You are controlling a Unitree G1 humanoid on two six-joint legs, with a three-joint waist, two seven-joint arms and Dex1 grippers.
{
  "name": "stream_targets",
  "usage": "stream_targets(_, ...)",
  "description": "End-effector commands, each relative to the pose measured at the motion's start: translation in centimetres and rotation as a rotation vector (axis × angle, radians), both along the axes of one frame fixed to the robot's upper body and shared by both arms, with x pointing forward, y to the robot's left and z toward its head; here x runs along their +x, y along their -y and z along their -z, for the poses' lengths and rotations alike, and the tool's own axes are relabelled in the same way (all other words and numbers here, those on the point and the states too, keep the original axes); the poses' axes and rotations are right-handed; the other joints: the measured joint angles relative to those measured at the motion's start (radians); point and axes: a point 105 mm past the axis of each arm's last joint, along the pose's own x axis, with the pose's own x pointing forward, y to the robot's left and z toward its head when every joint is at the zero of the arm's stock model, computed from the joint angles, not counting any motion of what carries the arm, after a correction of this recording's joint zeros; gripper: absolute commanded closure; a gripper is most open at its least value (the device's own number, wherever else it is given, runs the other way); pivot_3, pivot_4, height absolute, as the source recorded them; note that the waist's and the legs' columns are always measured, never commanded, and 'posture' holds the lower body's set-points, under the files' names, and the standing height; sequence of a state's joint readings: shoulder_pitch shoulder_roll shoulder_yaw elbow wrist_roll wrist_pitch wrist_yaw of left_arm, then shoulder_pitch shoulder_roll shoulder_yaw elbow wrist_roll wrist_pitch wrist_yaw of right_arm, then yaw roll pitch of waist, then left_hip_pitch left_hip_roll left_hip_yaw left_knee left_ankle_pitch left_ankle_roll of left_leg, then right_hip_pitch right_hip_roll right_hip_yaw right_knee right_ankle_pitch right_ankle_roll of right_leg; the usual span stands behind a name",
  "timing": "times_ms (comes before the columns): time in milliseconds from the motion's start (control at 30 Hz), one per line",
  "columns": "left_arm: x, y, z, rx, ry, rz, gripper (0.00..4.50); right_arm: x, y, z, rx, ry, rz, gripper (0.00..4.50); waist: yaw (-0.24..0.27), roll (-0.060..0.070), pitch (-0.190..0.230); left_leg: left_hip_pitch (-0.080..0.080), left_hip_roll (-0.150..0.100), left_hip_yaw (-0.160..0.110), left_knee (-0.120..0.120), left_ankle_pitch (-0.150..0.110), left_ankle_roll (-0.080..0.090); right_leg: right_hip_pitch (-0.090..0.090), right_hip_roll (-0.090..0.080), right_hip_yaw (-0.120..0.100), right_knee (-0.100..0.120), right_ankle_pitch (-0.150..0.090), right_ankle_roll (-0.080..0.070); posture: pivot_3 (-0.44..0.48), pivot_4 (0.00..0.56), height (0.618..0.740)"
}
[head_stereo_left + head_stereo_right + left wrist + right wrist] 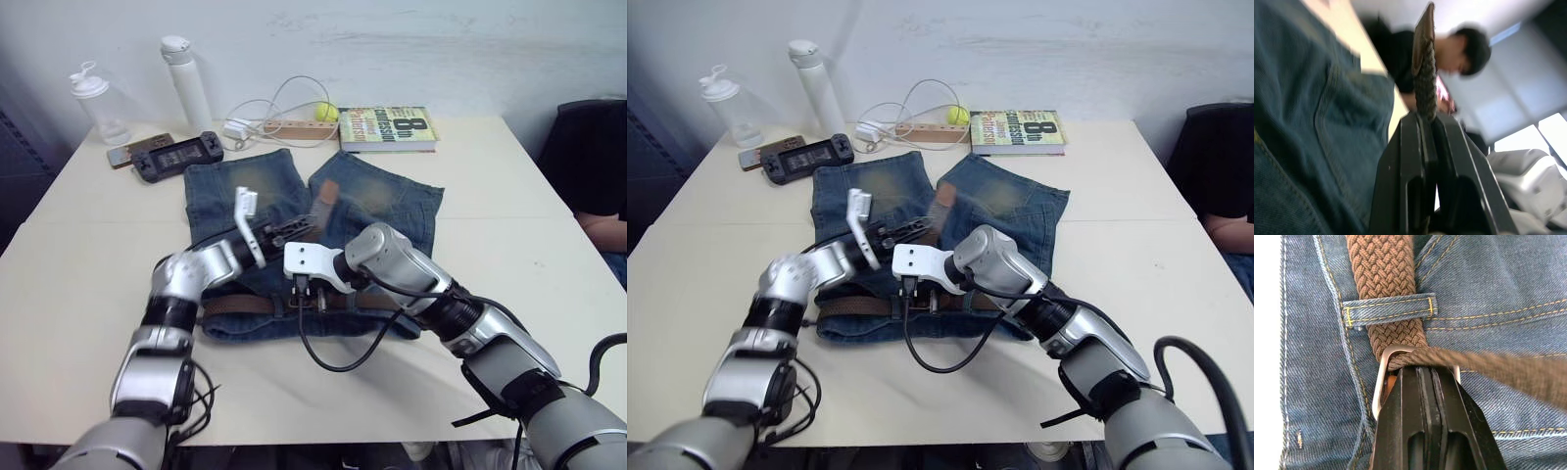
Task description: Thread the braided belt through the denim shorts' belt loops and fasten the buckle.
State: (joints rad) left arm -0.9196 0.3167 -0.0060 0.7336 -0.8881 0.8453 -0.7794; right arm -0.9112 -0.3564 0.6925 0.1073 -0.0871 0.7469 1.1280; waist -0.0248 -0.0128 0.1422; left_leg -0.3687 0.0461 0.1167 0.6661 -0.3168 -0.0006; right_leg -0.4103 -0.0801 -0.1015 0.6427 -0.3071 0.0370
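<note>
Two grippers are working at the waistband of the faded blue denim shorts (294, 211), which are lying flat on the pale tabletop (88, 264) with the legs pointing away from you. Your left gripper (1425, 122) is holding its black fingers (1405, 161) closed on the dark-brown braided belt (1383, 274) near its lighter tan tip, lifting that end above the middle of the shorts. Your right gripper (1422, 374) is pressing its fingers together on the belt at the square silver-grey metal buckle (1385, 363); the free end is passing through the frame and running off to the side. Just beyond the buckle, the belt is lying under a short blue denim belt loop (1391, 309) with yellow stitching. The rest of the belt is stretching along the waistband toward your left arm.
</note>
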Motion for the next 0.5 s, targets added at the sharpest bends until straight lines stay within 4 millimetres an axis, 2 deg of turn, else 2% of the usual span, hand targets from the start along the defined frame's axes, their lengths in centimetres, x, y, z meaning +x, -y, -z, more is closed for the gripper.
stream_targets(33, 1.6, 2.7, -4.9, -0.041, 0.189, 0.061, 4.5, -2.4, 4.2, 7.9, -0.224, -0.207, 0.137, 4.35, 0.004, 0.0, 0.0, -0.001, 0.0, 0.0, 0.0, 0.0, 0.0, 0.0, -0.001, -0.001, -0.001, 0.0, 0.0, 0.0, 0.15, 0.703)
stream_targets(200, 2.0, 5.2, -7.1, -0.022, 0.29, 0.104, 4.5, -3.3, 4.2, 8.1, -0.219, -0.236, 0.146, 4.35, 0.02, 0.001, 0.002, -0.003, 0.0, 0.0, -0.002, -0.001, 0.001, -0.001, -0.002, -0.002, -0.005, 0.0, 0.0, 0.0, 0.15, 0.703)
stream_targets(333, 1.2, 7.2, -10.2, -0.046, 0.421, 0.169, 4.5, -3.7, 4.2, 8.1, -0.22, -0.253, 0.134, 4.35, 0.025, 0.001, 0.004, -0.004, 0.0, 0.0, -0.002, -0.001, 0.002, -0.002, -0.003, -0.003, -0.005, 0.0, 0.0, 0.0, 0.15, 0.703)
stream_targets(500, 1.7, 7.7, -11.6, -0.058, 0.505, 0.104, 4.5, -3.9, 3.9, 8.1, -0.219, -0.261, 0.104, 4.35, 0.026, 0.002, 0.005, -0.006, 0.0, 0.0, -0.002, -0.001, 0.002, -0.002, -0.006, -0.007, -0.006, 0.001, 0.001, 0.0, 0.15, 0.703)
